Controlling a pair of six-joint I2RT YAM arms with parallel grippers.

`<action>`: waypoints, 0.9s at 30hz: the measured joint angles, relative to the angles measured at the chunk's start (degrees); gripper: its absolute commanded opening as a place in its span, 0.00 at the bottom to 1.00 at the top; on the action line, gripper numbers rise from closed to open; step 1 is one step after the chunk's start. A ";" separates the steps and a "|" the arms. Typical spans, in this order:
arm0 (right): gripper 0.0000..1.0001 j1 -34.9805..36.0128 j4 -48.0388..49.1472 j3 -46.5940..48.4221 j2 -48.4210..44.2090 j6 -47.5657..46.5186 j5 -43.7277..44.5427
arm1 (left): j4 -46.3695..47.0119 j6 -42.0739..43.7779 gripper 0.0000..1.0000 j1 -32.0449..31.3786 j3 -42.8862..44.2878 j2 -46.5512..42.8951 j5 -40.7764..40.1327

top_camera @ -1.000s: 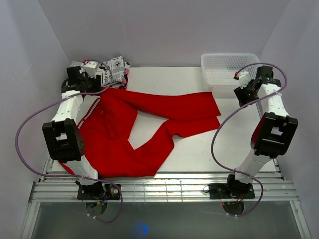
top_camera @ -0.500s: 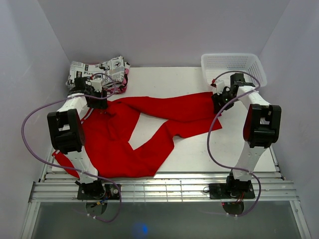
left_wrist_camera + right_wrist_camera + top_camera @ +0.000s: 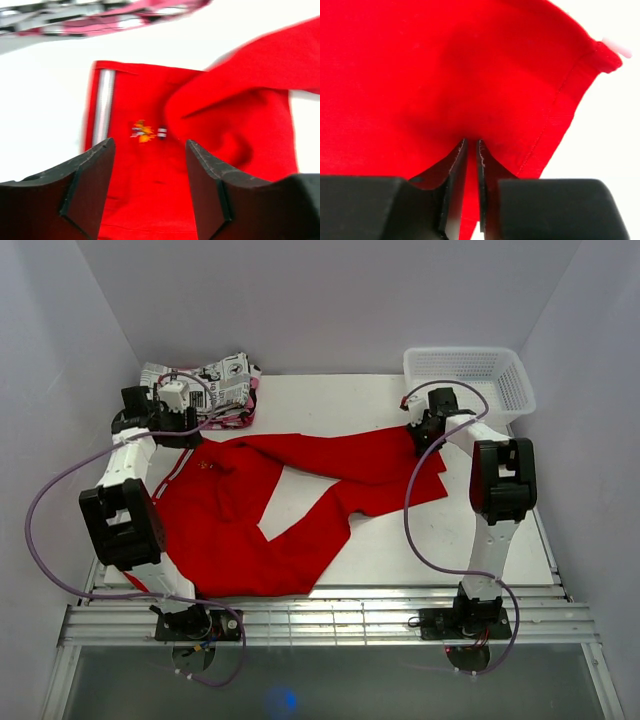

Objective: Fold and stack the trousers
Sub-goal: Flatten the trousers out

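Observation:
The red trousers (image 3: 300, 475) lie spread across the table, waist at the left and both legs running right. My left gripper (image 3: 190, 430) hovers open over the waist end. In the left wrist view its fingers (image 3: 149, 145) frame bare red cloth (image 3: 240, 100) with a white side stripe and a small logo, and nothing is between them. My right gripper (image 3: 422, 438) is at the end of the far leg. In the right wrist view it (image 3: 471, 142) is shut on a pinch of the red fabric (image 3: 445, 65) near the stitched hem.
A folded black-and-white newspaper-print garment (image 3: 215, 380) sits at the back left corner, just behind the left gripper, and shows blurred in the left wrist view (image 3: 75, 20). A white mesh basket (image 3: 470, 375) stands at the back right. Walls close in on both sides.
My right gripper came in from beside the basket onto the far leg's end and shut on the cloth. My left gripper swung in over the waist, then drew slightly back left, staying open.

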 measured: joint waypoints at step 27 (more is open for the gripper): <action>0.18 -19.52 6.99 -14.40 -8.83 -8.63 12.79 | 1.20 -9.07 0.39 8.96 8.63 21.53 -9.33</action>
